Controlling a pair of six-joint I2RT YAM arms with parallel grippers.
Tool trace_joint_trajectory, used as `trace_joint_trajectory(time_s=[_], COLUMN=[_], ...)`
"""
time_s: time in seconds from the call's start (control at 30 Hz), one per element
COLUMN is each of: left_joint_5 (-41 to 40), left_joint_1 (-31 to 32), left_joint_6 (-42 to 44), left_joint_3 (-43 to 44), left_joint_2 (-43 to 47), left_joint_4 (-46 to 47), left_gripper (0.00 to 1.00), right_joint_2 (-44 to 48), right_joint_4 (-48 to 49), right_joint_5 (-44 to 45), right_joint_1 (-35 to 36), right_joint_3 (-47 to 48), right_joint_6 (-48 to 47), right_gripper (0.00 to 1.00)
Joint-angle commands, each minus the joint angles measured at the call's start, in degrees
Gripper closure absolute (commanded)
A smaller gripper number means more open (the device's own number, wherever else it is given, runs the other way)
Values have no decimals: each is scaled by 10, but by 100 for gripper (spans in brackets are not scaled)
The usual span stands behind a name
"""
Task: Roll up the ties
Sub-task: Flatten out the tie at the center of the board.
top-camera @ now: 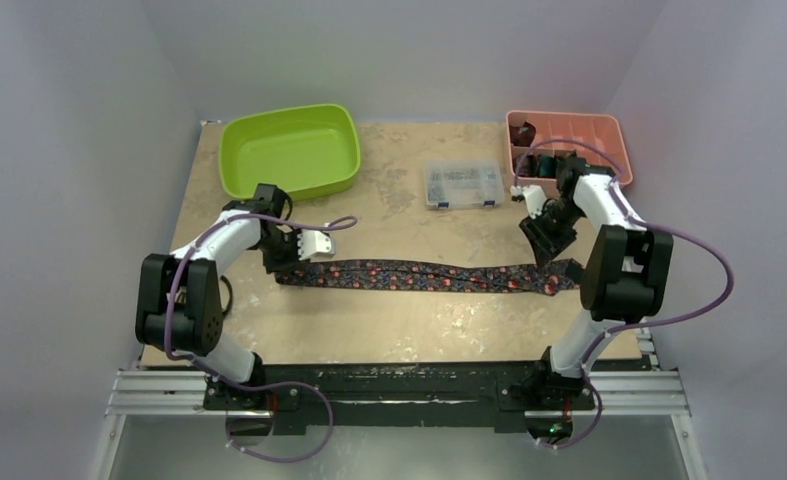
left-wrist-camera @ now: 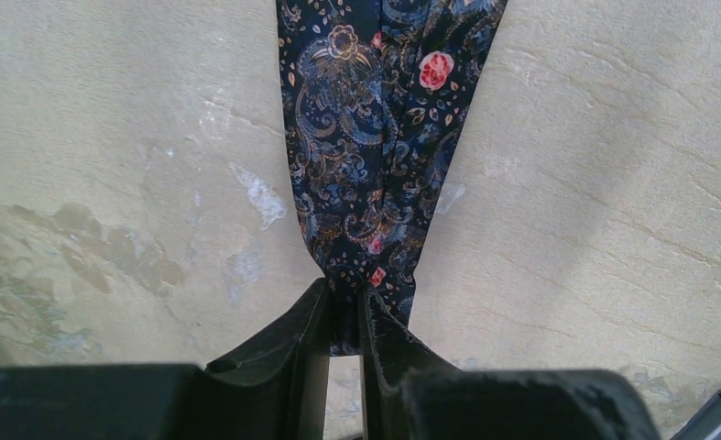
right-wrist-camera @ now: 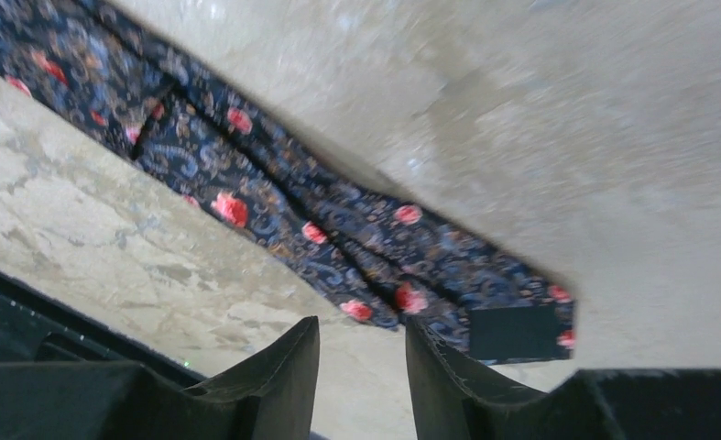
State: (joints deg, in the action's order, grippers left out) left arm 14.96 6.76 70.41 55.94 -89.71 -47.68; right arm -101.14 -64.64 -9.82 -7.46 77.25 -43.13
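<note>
Black fabric dotted with red-pink flowers makes up the one unrolled tie, which lies flat and stretched across the tabletop from left to right, between the two arms. Its right end, seen from the right wrist, shows a plain black patch on the underside.

The left arm bends inward at the elbow and reaches low to the tie's left end. Its left fingers are closed on that end, and the cloth bunches into folds where they pinch it.

The right arm folds back on itself, wrist pointing down over the tie's right end. Its right fingers stand apart with bare tabletop showing in the gap. They grip nothing, and the tie's end lies just beside them.

Farther back sit one clear plastic box of small parts at the middle, one green bin at the far left and one pink tray with dividers at the far right. At least two dark rolled ties rest in the tray's left compartments; the right arm hides part of it, so a full count cannot be made.
</note>
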Motion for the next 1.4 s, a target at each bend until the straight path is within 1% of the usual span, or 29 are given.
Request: trace_joint_trajectory(time_s=[0.0, 0.1, 0.17, 0.33, 0.43, 0.53, 0.57, 0.67, 0.73, 0.9, 1.07, 1.13, 1.23, 1.37], left_joint_5=[16, 17, 18, 17, 16, 13, 14, 14, 15, 35, 63, 73, 86, 66], left_joint_1=[-5, -5, -5, -5, -6, -6, -6, -7, -7, -7, -13, -18, -32, -51], left_joint_6=[-9, -13, -14, -17, -17, -17, -18, -19, -21, -27, -29, -23, 5, 64], left_joint_3=[26, 24, 20, 16, 17, 18, 19, 21, 21, 29, 39, 35, 14, -39], left_joint_2=[-4, -3, -2, -1, 0, -1, -1, -3, -2, 17, 65, 86, 116, 130], left_joint_4=[-11, -13, -14, -12, -12, -12, -12, -11, -10, -16, -30, -34, -39, -24], left_gripper=[85, 85, 85, 85, 85, 85, 85, 85, 85, 88, 97, 99, 100, 100], right_joint_2=[20, 20, 17, -6, -13, -16, -16, -5, 7, 34, 34, 28, 13, -15], right_joint_4=[11, 40, 63, 101, 122, 136, 139, 137, 125, 76, 37, 38, 54, 84], right_joint_5=[40, 68, 75, 74, 89, 93, 91, 83, 80, 61, 55, 63, 73, 87], right_joint_1=[-1, -1, -1, -1, -1, -1, -1, -1, -2, -2, -1, -1, -1, -2], right_joint_3=[-77, -112, -123, -129, -138, -150, -155, -165, -160, -107, -59, -58, -67, -82], right_joint_6=[-10, -5, -1, 23, 34, 38, 38, 34, 31, 22, 13, 7, 3, 2], right_gripper=[58, 55, 55, 62, 63, 68, 71, 86, 100, 100, 100, 100, 100, 100])
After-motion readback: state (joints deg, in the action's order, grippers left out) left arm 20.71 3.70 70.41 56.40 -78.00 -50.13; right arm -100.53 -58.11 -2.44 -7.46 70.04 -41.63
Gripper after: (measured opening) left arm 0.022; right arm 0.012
